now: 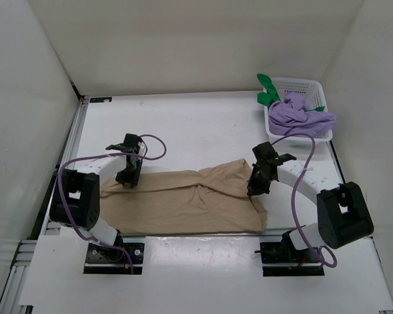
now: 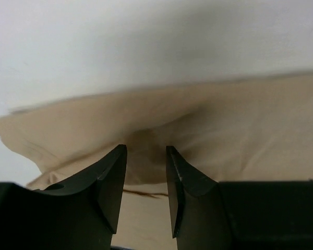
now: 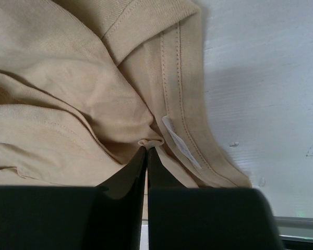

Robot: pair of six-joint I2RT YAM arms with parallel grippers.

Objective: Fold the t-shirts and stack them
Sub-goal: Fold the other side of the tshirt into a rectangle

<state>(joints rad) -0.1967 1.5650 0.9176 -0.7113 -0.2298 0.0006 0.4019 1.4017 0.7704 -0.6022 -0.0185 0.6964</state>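
A tan t-shirt [image 1: 183, 199] lies spread across the near part of the table, bunched at its right end. My left gripper [image 1: 127, 176] is open just above the shirt's left edge; in the left wrist view its fingers [image 2: 109, 177] straddle a shadowed fold of the tan t-shirt [image 2: 224, 130]. My right gripper [image 1: 255, 188] is shut on a pinched fold of the tan t-shirt [image 3: 68, 104] near the hem with a white label [image 3: 180, 140], at the shirt's right end.
A white basket [image 1: 312, 88] at the back right holds a purple shirt [image 1: 301, 114] and a green garment [image 1: 268, 91]. White walls enclose the table on the left, back and right. Purple cables loop from both arms.
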